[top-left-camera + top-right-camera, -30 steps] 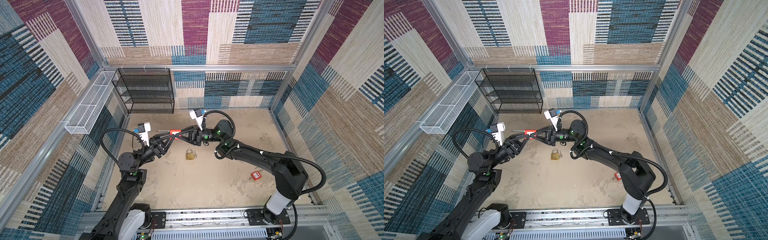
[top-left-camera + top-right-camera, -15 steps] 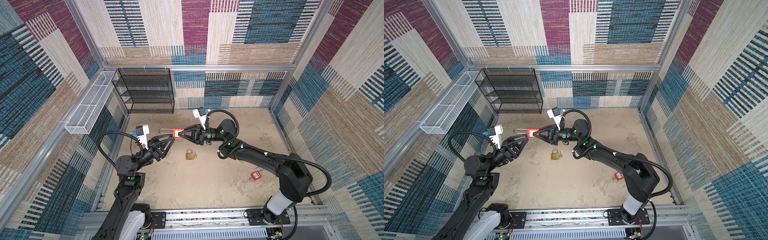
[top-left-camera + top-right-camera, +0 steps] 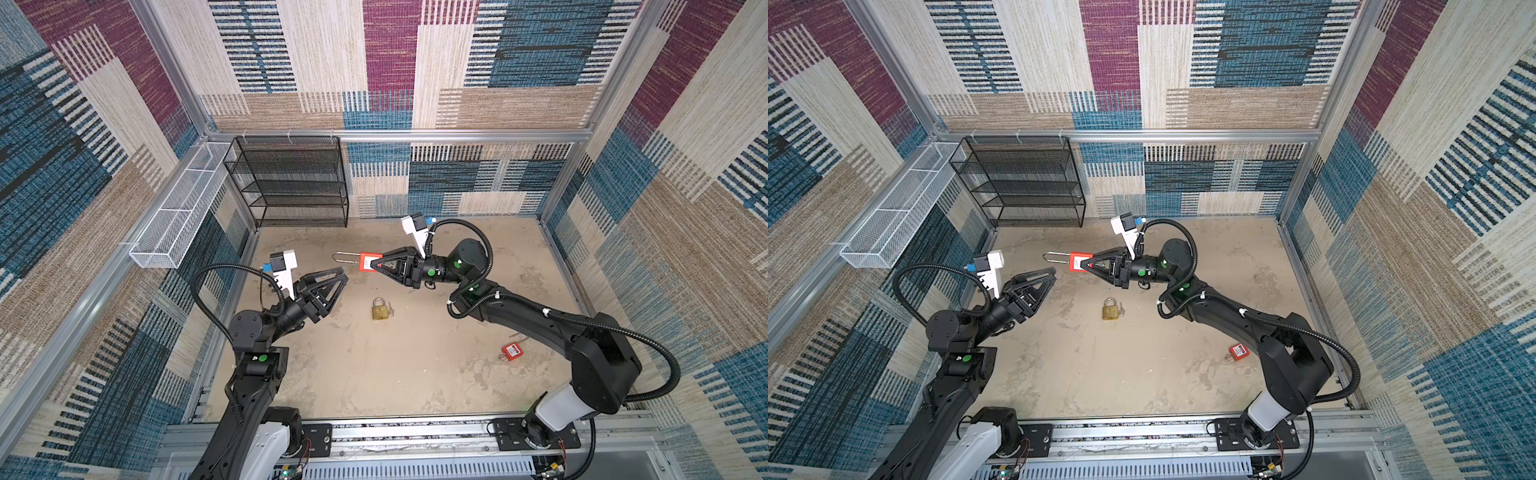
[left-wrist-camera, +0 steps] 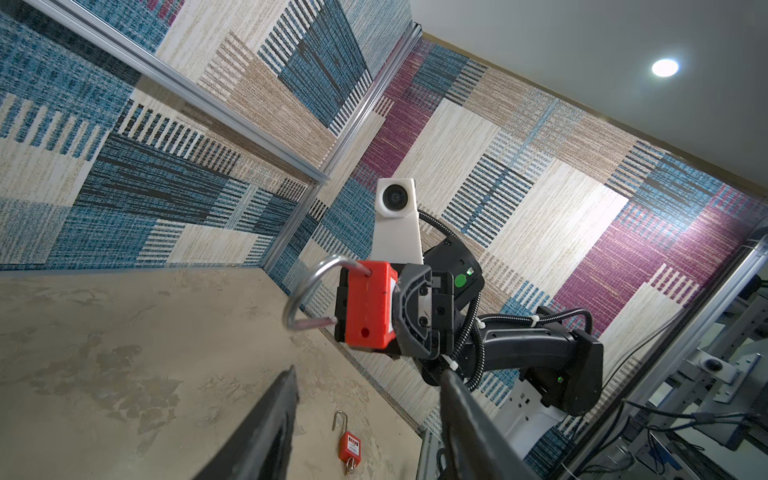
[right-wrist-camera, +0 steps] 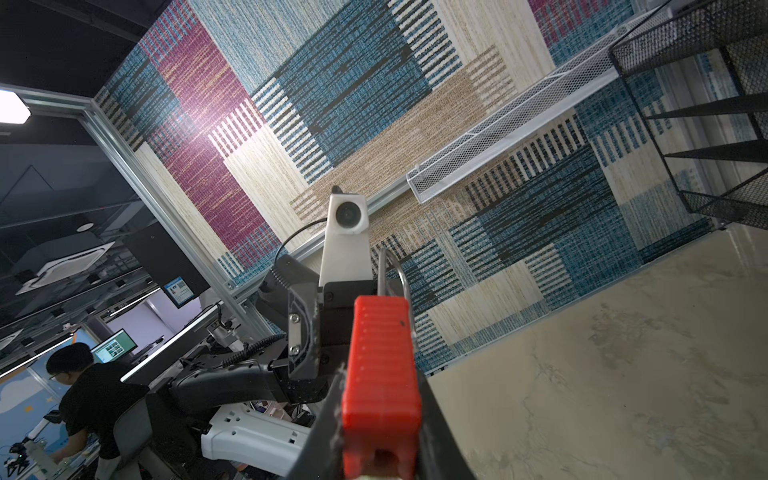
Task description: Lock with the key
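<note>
Clamping the red plastic padlock (image 3: 363,257), the right gripper (image 3: 372,264) may lose it if the empty, spread-jawed left gripper (image 3: 344,274) shoves its steel shackle (image 3: 343,257) crookedly.

Rack (image 3: 291,183) at back left of table (image 3: 374,382), padlock (image 3: 378,309) at middle, second padlock (image 3: 512,352) toward front right

Red padlock (image 3: 365,262) aloft (open, horizontal)

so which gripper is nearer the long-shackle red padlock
Right. The right gripper is shut on the long-shackle red padlock; the left gripper is open, apart from it, beyond its shackle.
</note>
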{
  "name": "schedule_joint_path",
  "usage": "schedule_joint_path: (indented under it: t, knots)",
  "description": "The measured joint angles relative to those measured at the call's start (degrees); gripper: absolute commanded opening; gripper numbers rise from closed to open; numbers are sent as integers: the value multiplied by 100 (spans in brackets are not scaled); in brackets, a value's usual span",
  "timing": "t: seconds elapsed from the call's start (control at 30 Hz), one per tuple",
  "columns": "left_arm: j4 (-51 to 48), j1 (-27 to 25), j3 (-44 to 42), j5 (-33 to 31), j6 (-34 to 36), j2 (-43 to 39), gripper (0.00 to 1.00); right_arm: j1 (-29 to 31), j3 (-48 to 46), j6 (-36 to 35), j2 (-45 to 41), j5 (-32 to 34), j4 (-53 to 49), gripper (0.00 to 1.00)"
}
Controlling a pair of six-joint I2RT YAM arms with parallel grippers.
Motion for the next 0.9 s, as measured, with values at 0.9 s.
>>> schedule_joint_path:
  t: [0.9]
  knots:
    - [79, 22, 90, 24, -13, 271, 27, -76, -498, -127, -304, -223, -63, 6]
